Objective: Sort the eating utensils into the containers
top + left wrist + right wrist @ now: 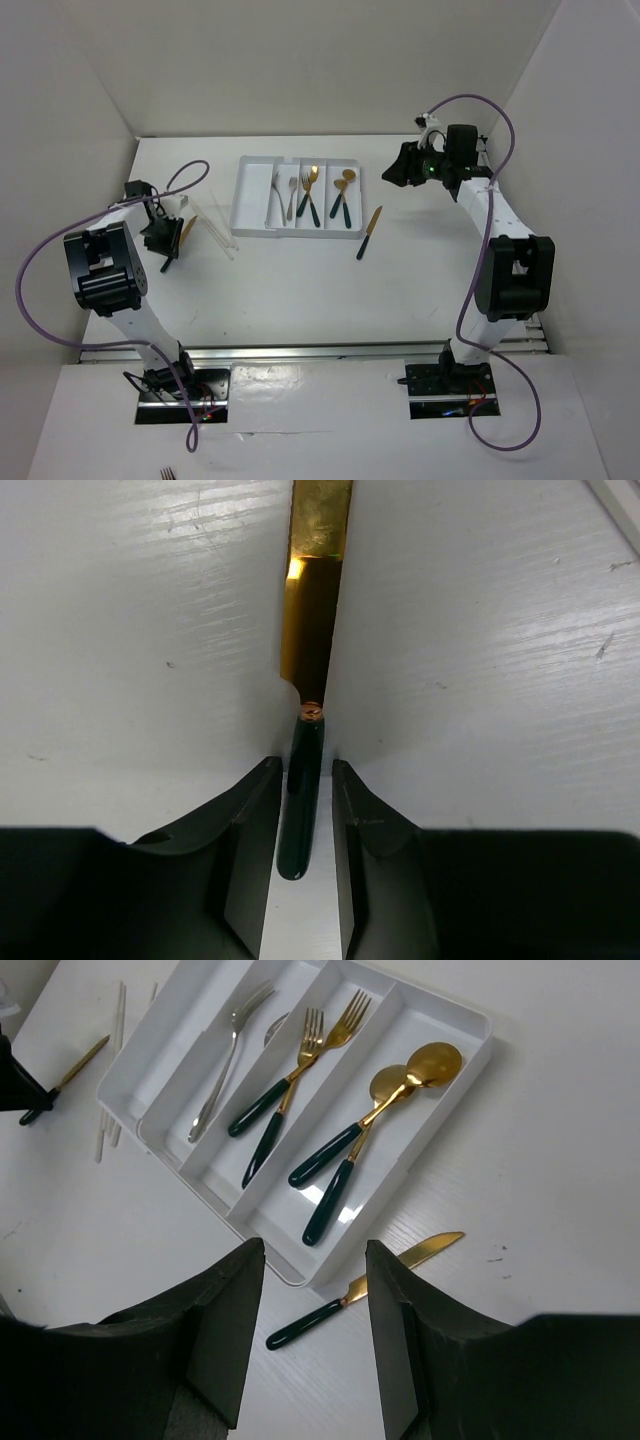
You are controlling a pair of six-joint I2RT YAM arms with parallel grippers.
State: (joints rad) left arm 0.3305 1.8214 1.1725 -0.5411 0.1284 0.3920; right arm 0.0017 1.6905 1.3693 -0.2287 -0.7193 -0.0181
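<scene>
**Left gripper straddling a knife on the table, right gripper hovering open beside the tray**

The top view is showing a white table [300,290] with a white tray [250,200] lying toward its far side, between the two arms.

The left gripper [305,770] is reaching down to the table well to the left of the tray. Its wrist camera is showing a gold-bladed knife [312,630] lying flat on the table, blade pointing away from the gripper. The two dark fingers [255,820] are sitting close on either side of the knife's dark green handle. A gap is showing between the handle and the right finger, so they are not yet pressing on the handle.

The right gripper [312,1290] is hovering above the table to the right of the tray. Its fingers are standing apart with nothing between them.

Inside the tray, a silver fork [222,1065] is lying in a compartment on the side toward the left arm. A silver piece [277,1028] is showing just beside it, and its kind cannot be made out. Two gold forks [262,1108] with dark handles are sharing the next compartment. Two gold spoons [325,1156] with dark handles are sharing the compartment nearest the right arm.

A second knife [410,1256], also gold-bladed and dark-handled, is lying on the table just beside the tray's near right corner. Some thin pale sticks [215,225] are lying on the table between the left gripper and the tray.
</scene>
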